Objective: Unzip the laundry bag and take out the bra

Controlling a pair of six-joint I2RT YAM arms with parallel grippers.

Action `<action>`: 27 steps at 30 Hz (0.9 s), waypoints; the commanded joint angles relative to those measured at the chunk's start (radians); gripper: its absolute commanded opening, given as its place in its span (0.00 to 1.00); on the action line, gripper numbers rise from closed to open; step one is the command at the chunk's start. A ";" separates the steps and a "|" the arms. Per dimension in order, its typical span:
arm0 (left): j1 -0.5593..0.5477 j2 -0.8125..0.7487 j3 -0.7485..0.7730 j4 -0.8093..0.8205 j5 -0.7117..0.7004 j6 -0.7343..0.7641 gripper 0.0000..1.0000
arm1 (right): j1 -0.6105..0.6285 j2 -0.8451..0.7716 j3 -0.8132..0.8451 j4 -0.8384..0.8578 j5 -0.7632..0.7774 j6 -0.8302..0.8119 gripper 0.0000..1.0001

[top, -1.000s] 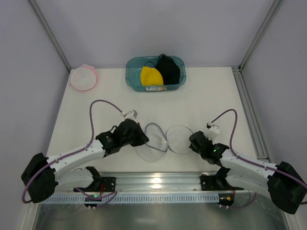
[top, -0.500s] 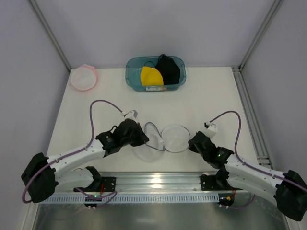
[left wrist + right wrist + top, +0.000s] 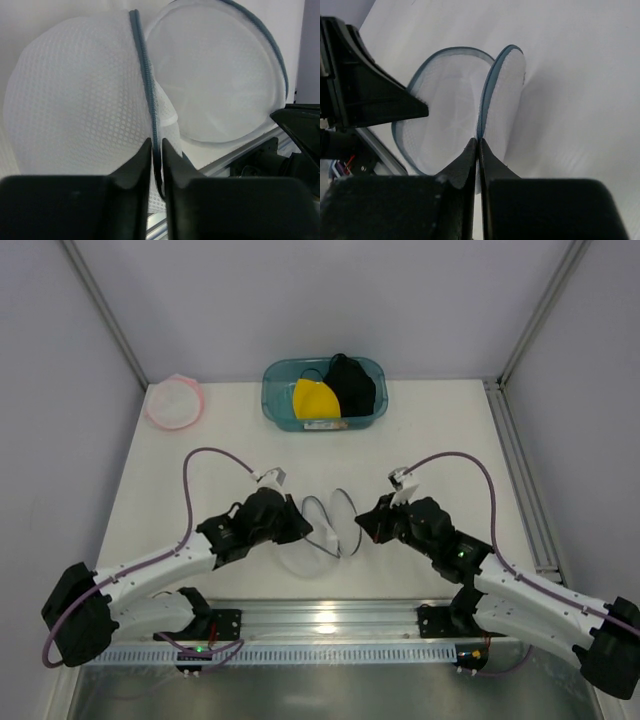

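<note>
Nearest the camera, the metal rail (image 3: pixel 330 620) carries both arm bases at the front edge of the table (image 3: pixel 450 440).

Just beyond it, centrally, the laundry bag (image 3: pixel 308 558) rests on the table between the two grippers. Its two round mesh halves stand splayed apart, each edged by the dark grey-blue rim (image 3: pixel 146 75).

- The left gripper (image 3: pixel 301 530) has its jaws slightly open and opening around the rim of the left half, and the hoop runs up from between the fingertips in the left wrist view.
- The right gripper (image 3: pixel 364 523) has its jaws pressed tight on the rim of the right half (image 3: pixel 507 95), which it holds on edge.
- Bag contents cannot be made out through the mesh.

At the far edge:
- A teal bin (image 3: pixel 272 400) holds a yellow item (image 3: pixel 314 400) and a black item (image 3: pixel 353 386), side by side and touching.
- A pink-rimmed mesh bag (image 3: pixel 174 403) lies at the far left corner, well apart from the bin.
</note>
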 commanded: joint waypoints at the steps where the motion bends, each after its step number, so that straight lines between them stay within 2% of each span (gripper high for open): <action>1: -0.002 -0.040 0.034 0.063 -0.022 -0.009 0.23 | 0.011 0.083 0.074 0.107 -0.230 -0.136 0.04; 2: -0.002 -0.048 0.033 0.067 -0.025 -0.012 0.40 | 0.014 0.123 0.100 0.114 -0.257 -0.157 0.04; 4: -0.002 -0.075 0.028 0.073 -0.054 -0.029 0.62 | 0.018 0.161 0.131 0.112 -0.322 -0.182 0.04; 5: -0.001 -0.089 0.022 0.071 -0.066 -0.036 0.79 | 0.020 0.193 0.166 0.097 -0.331 -0.193 0.04; 8: -0.002 -0.149 0.005 0.062 -0.126 -0.064 0.99 | 0.037 0.223 0.220 0.078 -0.346 -0.231 0.04; 15: -0.001 -0.261 -0.042 -0.004 -0.230 -0.116 0.99 | 0.060 0.295 0.305 0.048 -0.448 -0.293 0.04; 19: -0.002 -0.258 -0.032 -0.061 -0.236 -0.139 0.99 | 0.110 0.358 0.343 0.032 -0.452 -0.314 0.04; 23: -0.001 -0.241 -0.004 -0.198 -0.293 -0.167 1.00 | 0.161 0.437 0.375 0.009 -0.446 -0.342 0.04; 27: -0.001 -0.284 -0.013 -0.255 -0.327 -0.188 1.00 | 0.196 0.505 0.401 0.009 -0.442 -0.360 0.04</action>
